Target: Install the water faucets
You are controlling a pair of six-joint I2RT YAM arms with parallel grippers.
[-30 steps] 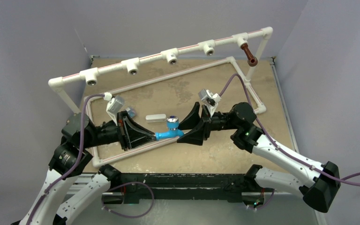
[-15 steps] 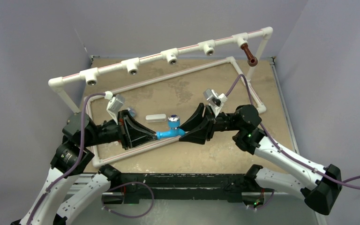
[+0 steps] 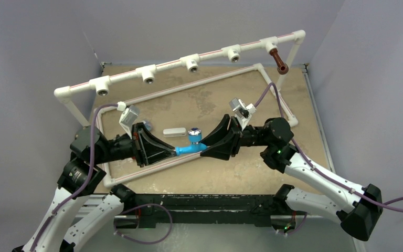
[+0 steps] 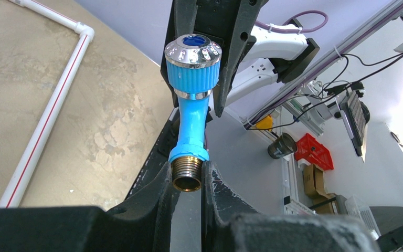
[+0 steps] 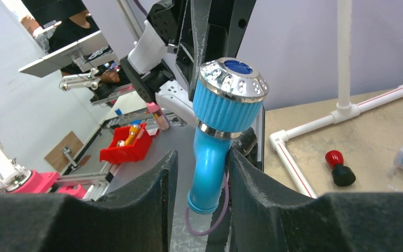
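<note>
The blue faucet (image 4: 191, 113) is held in the air above the table (image 3: 231, 173), between the two arms. The left gripper (image 4: 187, 176) pinches its brass threaded end. The right gripper (image 5: 202, 157) straddles the blue neck, but whether it clamps cannot be told. Expect a light, rigid, smooth plastic body. Grip the neck, leaving the threads free and avoiding the slippery chromed knob.

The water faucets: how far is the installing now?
Done: the brown faucet hangs from the end tee fitting of the raised pipe. In hand: the left gripper clamps the blue faucet by its threaded end; the right gripper flanks its spout, grip unclear. Left: mount it in one of four open tees.
</note>
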